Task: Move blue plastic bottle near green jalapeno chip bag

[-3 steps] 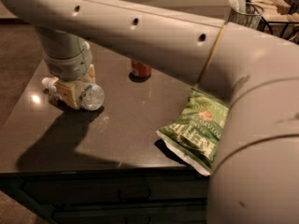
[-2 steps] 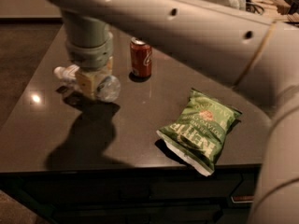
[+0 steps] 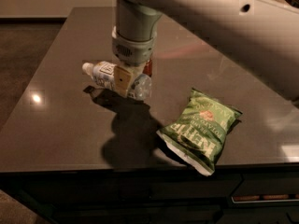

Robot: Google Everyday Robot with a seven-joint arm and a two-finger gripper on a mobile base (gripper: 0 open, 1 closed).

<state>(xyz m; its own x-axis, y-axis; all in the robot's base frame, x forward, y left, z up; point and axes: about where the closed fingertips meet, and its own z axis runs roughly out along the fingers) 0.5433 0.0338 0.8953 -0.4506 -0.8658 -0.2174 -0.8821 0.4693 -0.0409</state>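
The blue plastic bottle is a small clear bottle with a white cap and a white label. It is held lying sideways, lifted a little above the dark table, with its shadow below it. My gripper hangs from the arm above and is shut on the bottle's middle. The green jalapeno chip bag lies flat near the table's front right edge, to the right of and below the bottle, apart from it.
An orange-red soda can stands just behind the gripper, mostly hidden by it. The dark table has its front edge close below the bag. My arm spans the upper right.
The gripper has carried the bottle to the right, closer to the chip bag. The soda can is now mostly hidden behind the gripper.
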